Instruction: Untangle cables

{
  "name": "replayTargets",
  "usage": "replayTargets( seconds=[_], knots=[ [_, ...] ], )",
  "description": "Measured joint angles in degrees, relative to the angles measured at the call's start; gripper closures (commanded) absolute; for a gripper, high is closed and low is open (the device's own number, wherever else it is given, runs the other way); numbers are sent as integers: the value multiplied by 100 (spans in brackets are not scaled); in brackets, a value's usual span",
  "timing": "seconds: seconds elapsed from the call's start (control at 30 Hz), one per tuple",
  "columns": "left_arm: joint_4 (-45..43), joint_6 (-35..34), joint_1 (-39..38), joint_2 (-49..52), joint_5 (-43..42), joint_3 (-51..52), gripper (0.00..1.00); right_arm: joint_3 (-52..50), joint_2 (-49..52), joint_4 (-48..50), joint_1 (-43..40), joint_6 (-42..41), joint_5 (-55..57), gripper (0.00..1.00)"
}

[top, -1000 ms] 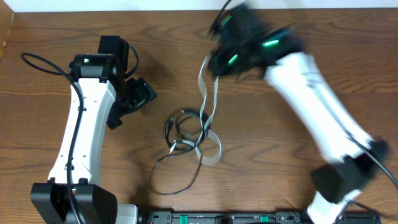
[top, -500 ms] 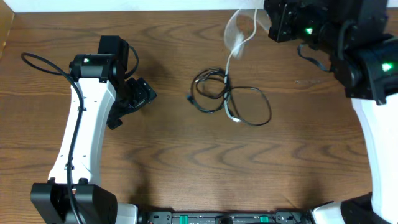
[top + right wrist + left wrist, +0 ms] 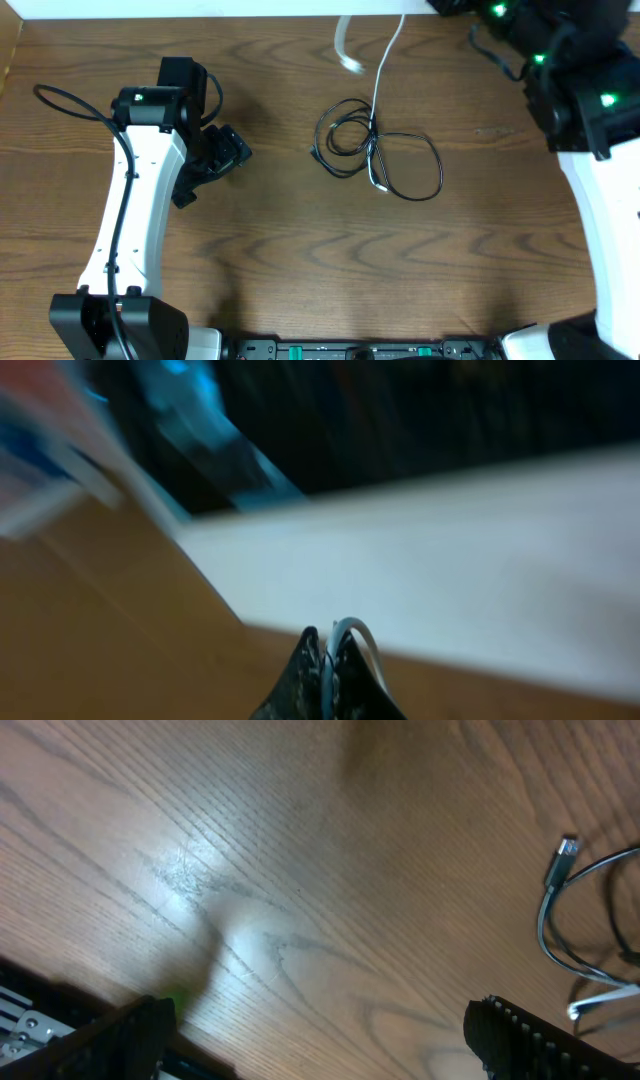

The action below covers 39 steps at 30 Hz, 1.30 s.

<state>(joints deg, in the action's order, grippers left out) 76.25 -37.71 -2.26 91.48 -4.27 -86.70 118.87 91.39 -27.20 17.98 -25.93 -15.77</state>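
On the brown wood-grain bench, the left gripper hangs wide open at 9 o'clock while the right gripper, pinched on the thin white cable at 12 o'clock, risks cinching the looped black cables at centre, since the white one seems threaded through them.

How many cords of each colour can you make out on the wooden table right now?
Thin white cable: 1
Bunch of thin black cords: 1 bunch, looped over itself; its separate cords cannot be counted from these views
Total: 2 things told apart
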Motion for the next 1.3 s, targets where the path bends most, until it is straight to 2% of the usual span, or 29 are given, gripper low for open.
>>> replayTargets(
  seconds=[0.23, 0.43, 0.57, 0.8, 0.9, 1.13, 1.3],
  knots=[
    [0, 0, 0, 0, -2, 0, 2, -7, -970, 1331, -232, -81, 240, 99],
    [-2, 0, 0, 0, -2, 0, 2, 118, -1558, 1172, -234, 76, 710, 99],
    [-15, -2, 0, 0, -2, 0, 2, 140, -1432, 907, -234, 142, 820, 99],
    [-20, -2, 0, 0, -7, 0, 2, 59, -688, 1095, -236, -195, 452, 99],
    [-17, -4, 0, 0, -7, 0, 2, 31, -605, 702, -236, -254, 116, 99],
    [-20, -4, 0, 0, -7, 0, 2, 37, -590, -940, -225, -323, -210, 99],
    [-66, -4, 0, 0, -9, 0, 2, 37, -212, -1346, -70, -323, -721, 99]
  ],
)
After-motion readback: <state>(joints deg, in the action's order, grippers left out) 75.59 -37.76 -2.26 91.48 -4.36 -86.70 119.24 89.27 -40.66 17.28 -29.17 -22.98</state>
